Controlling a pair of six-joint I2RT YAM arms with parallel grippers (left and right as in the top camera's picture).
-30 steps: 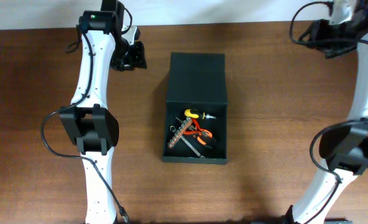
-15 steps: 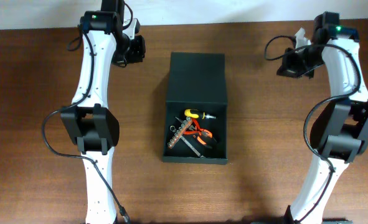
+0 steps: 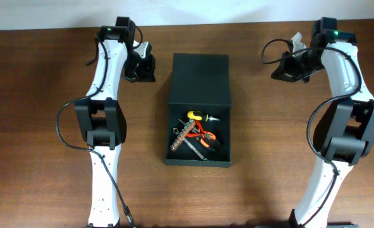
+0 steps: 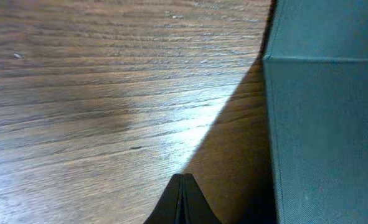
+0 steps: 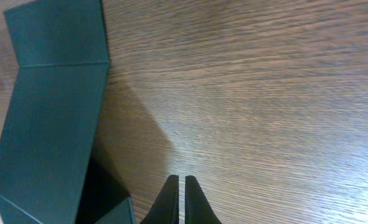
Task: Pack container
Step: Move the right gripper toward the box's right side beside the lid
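Matte green-black, the container (image 3: 197, 162) sits mid-counter between the two arms. Its lid (image 3: 200, 76) is thrown back toward the far edge, so we look straight down into the open compartment. Inside, a yellow-handled screwdriver (image 3: 198, 116), orange-handled pliers (image 3: 207, 137) and a rail of bits (image 3: 180, 134) lie crossed in a loose heap, dropped in rather than arranged, we'd say. We spot no loose tool on the wooden counter (image 3: 269, 171) around the box, so by our reading the filling is done and the lid is what's left.

Out to the arms now. The left fingers (image 4: 174, 205) are pressed together to a point and hold nothing, over bare wood just beside the lid's left side. The right fingers (image 5: 169, 202) are closed to a hairline slit, empty as well, and well apart from the box on its right.

Both are closed and they are on either side of the lid. We take that as a setup for nudging the flap over with closed tips rather than pinching it. The risk is that a one-sided push skids the box.
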